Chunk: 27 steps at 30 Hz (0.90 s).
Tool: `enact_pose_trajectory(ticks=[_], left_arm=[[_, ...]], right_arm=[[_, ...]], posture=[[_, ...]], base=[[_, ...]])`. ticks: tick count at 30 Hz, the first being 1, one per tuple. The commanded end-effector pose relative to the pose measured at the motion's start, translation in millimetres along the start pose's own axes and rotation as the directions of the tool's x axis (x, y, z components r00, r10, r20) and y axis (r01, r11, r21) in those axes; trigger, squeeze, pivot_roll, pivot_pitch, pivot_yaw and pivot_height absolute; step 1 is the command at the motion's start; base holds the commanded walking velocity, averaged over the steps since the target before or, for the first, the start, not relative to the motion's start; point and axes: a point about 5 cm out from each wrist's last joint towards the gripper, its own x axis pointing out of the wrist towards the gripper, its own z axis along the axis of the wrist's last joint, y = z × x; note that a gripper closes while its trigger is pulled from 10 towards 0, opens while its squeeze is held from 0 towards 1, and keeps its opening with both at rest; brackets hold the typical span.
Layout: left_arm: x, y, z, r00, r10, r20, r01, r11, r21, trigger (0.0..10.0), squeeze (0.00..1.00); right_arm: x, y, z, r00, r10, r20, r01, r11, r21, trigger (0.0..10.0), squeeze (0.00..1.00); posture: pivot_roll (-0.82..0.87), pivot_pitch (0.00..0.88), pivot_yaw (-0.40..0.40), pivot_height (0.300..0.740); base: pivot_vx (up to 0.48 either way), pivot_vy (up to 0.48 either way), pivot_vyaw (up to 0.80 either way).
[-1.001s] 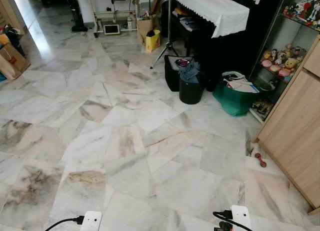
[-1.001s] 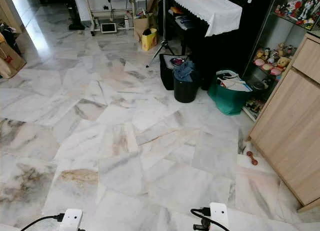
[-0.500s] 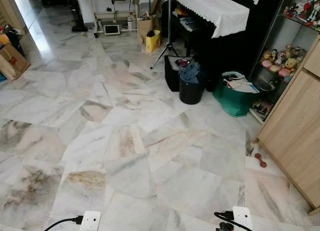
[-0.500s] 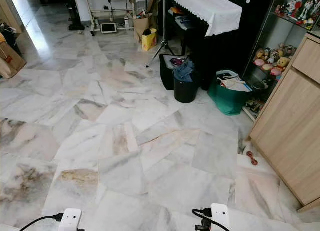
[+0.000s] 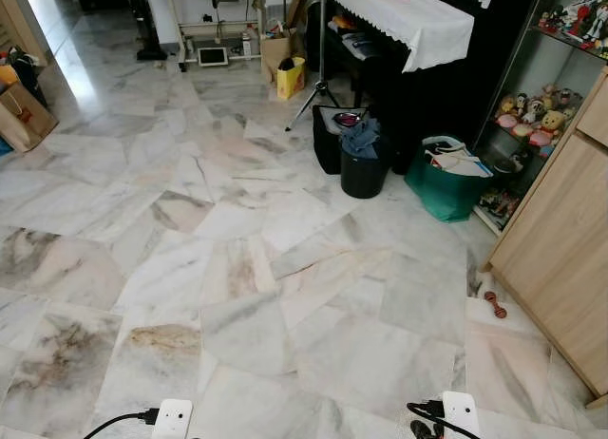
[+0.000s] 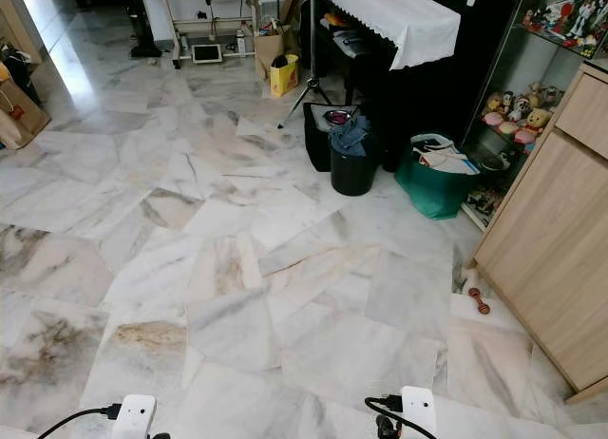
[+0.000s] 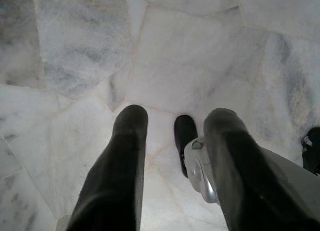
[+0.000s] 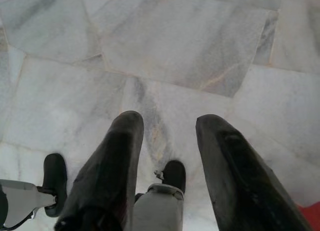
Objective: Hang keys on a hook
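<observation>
My left gripper (image 7: 175, 118) hangs open above the marble floor (image 5: 237, 268), with nothing between its two black fingers (image 7: 125, 156). My right gripper (image 8: 167, 123) is also open over bare marble, holding nothing. In the eye views the white ends of both arms sit at the bottom edge, the left arm (image 5: 172, 420) and the right arm (image 5: 459, 412), each with a black cable. Silver and black parts of my own body lie below the fingers in both wrist views.
A wooden cabinet (image 5: 560, 258) stands at the right with a small red toy (image 5: 494, 304) at its foot. Ahead are a black bin (image 5: 362, 168), a green bag (image 5: 446, 187), a cloth-covered table (image 5: 418, 21) and a toy shelf (image 5: 532, 116). A paper bag (image 5: 21, 111) stands far left.
</observation>
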Motion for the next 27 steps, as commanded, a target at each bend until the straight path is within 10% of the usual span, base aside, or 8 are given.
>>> enact_pose_trajectory(ticks=[1,3,4,27], left_arm=[[-1.0,2.1,-4.4,1.000,0.019,-0.013,-0.019,1.000,0.012,10.0,1.00],[-1.1,3.1,-5.8,0.999,0.027,-0.027,-0.027,0.999,0.019,10.0,1.00],[-1.1,2.0,-5.9,1.000,0.011,-0.025,-0.011,1.000,0.005,10.0,0.00],[-0.2,1.0,-0.2,1.000,-0.020,0.003,0.020,1.000,-0.016,10.0,0.00]], right_arm=[[-1.3,-2.9,-4.0,1.000,-0.011,-0.012,0.011,1.000,0.002,10.0,1.00],[-1.3,-2.9,-4.2,1.000,-0.013,-0.017,0.012,1.000,-0.007,10.0,0.89],[-1.2,-3.4,-4.0,1.000,-0.020,-0.019,0.020,1.000,-0.013,10.0,0.00],[-3.0,-8.6,-10.3,0.997,-0.043,-0.068,0.041,0.998,-0.043,10.0,0.00]], posture=[[0.04,0.000,-0.020,0.740],[0.04,0.000,-0.020,0.740],[0.04,0.000,-0.020,0.740],[0.04,0.000,-0.015,0.740]], base=[[0.000,0.000,0.00],[0.000,0.000,0.00],[0.000,0.000,0.00],[0.000,0.000,-0.59]])
